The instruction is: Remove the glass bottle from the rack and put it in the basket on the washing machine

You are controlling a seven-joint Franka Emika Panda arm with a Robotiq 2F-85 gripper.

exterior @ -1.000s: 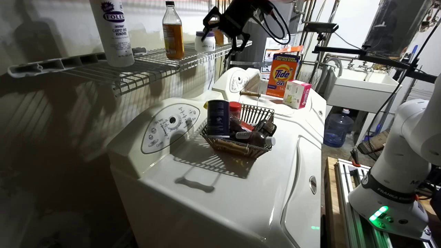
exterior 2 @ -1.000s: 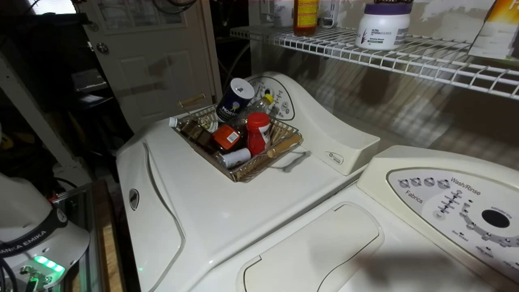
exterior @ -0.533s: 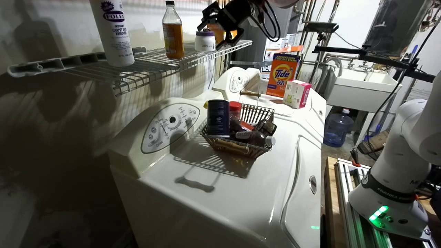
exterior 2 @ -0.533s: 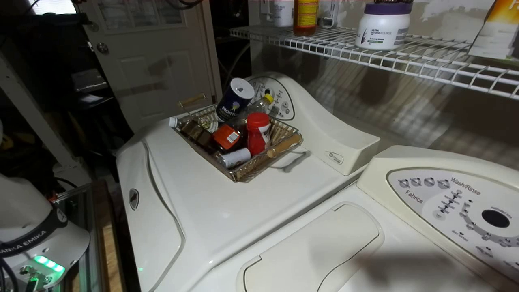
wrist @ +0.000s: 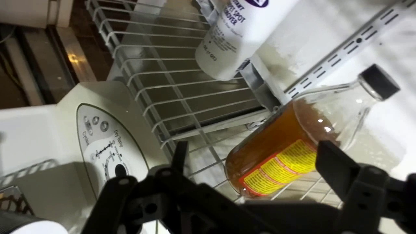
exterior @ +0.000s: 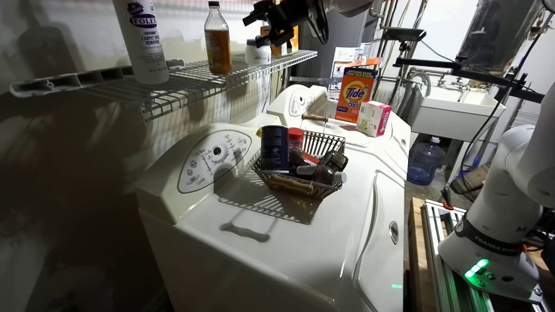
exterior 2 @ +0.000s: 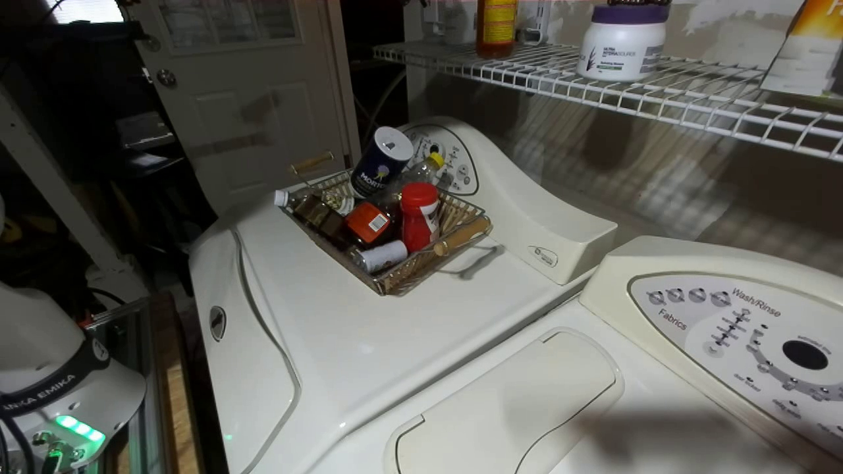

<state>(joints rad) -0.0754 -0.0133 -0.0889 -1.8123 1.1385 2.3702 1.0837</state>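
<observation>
The glass bottle (exterior: 219, 50) is clear, with amber contents, a black cap and a yellow and red label. It stands upright on the white wire rack (exterior: 190, 89); its lower part (exterior 2: 495, 29) and the rack (exterior 2: 711, 108) also show in an exterior view. My gripper (exterior: 254, 31) is open and empty, right of the bottle at its upper height. In the wrist view the bottle (wrist: 269, 156) appears between and beyond my fingertips (wrist: 253, 149), not held. The wire basket (exterior: 290, 184) with wooden handles sits on the white washing machine (exterior: 277, 260); it also shows (exterior 2: 402, 283) filled with several bottles and containers.
A white jar with a purple lid (exterior 2: 622, 49) stands on the rack, just below my gripper. A tall white spray bottle (exterior: 145, 47) stands on the bottle's far side from the gripper. An orange and white box (exterior 2: 803, 59) is also on the rack. The wall runs behind.
My gripper has moved left and tilted up, from pointing down near the rack's front edge to pointing toward the bottle above the jar. It stays open. The bottle and basket have not moved.
</observation>
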